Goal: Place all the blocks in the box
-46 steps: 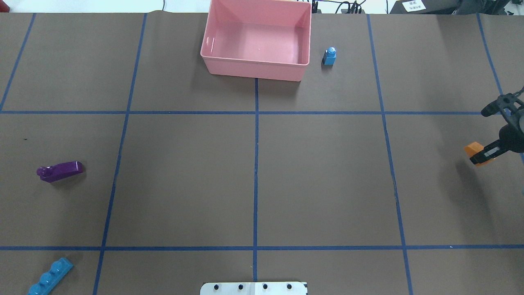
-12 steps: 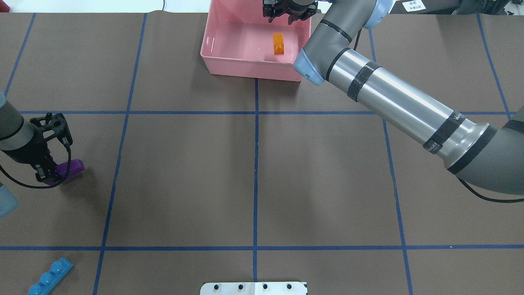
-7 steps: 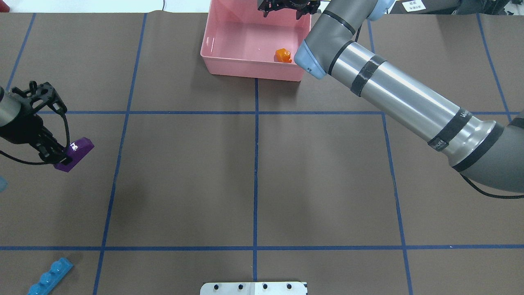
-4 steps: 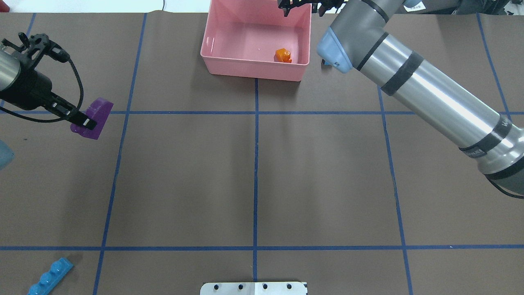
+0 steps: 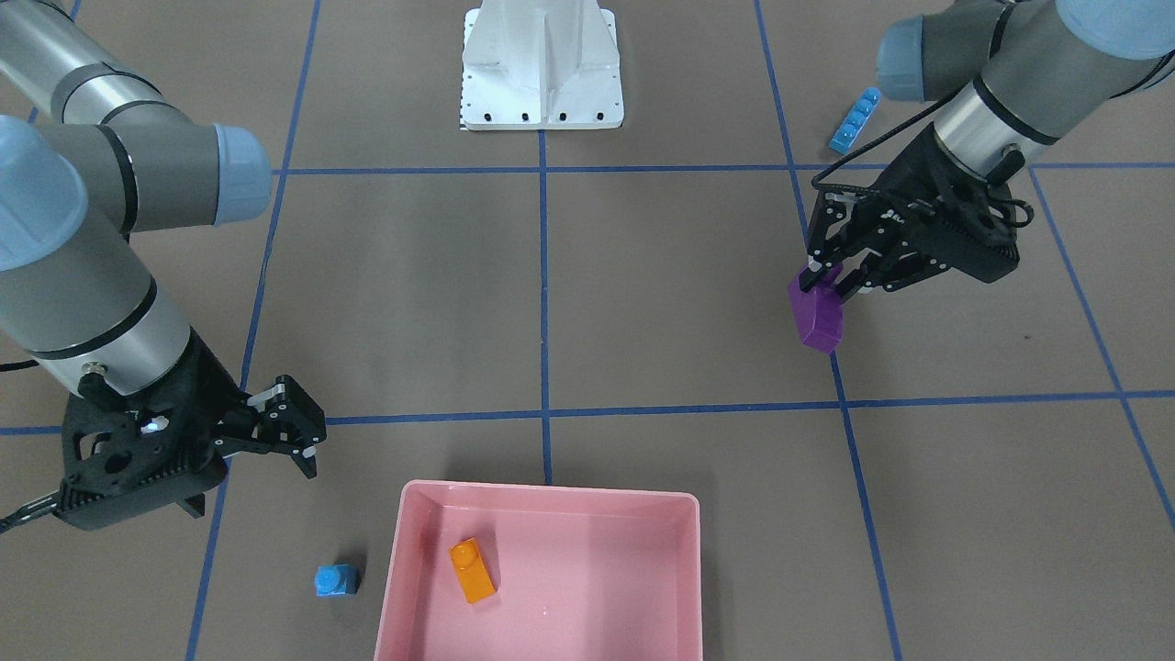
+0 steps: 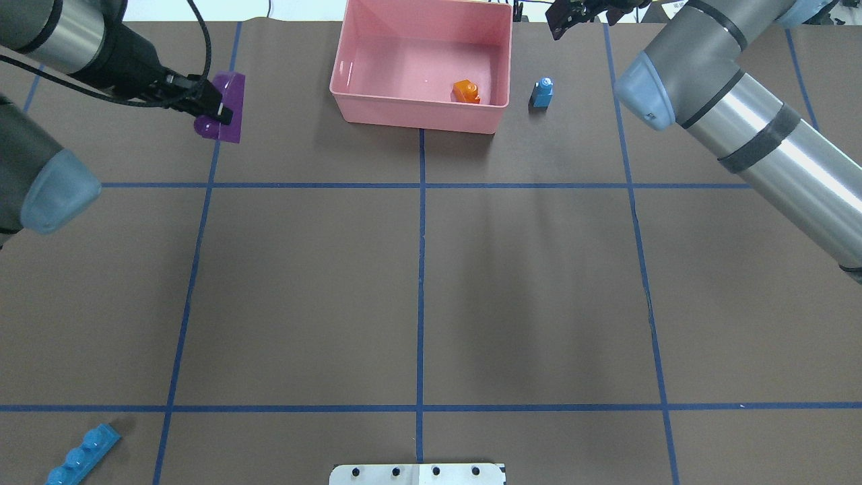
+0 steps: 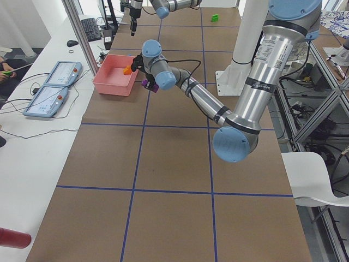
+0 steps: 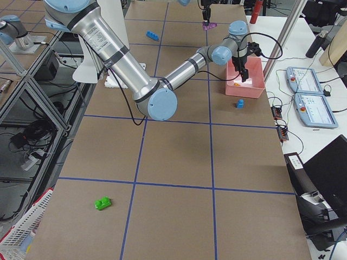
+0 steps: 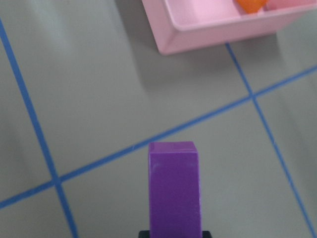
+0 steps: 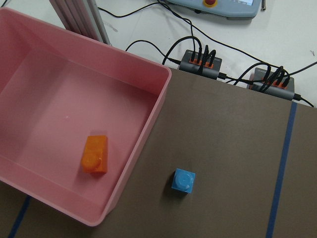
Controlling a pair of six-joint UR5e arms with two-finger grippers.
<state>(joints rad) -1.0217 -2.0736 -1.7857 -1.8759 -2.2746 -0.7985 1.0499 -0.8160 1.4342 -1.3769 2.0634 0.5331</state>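
Left end effector [image 5: 822, 275] clamps the glossy purple plastic brick [image 5: 817, 319], bound next over the shallow pink tray [image 5: 549, 489]; right end effector [image 5: 296, 429] seems spread.

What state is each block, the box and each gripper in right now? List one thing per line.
box: holds one block only.
orange block: lying inside the box.
purple block: held off the table, short of the box.
small blue block: standing on the table beside the box.
long blue block: lying on the table.
green block: on the table, far from the box.
left gripper: shut on the purple block.
right gripper: open, empty.
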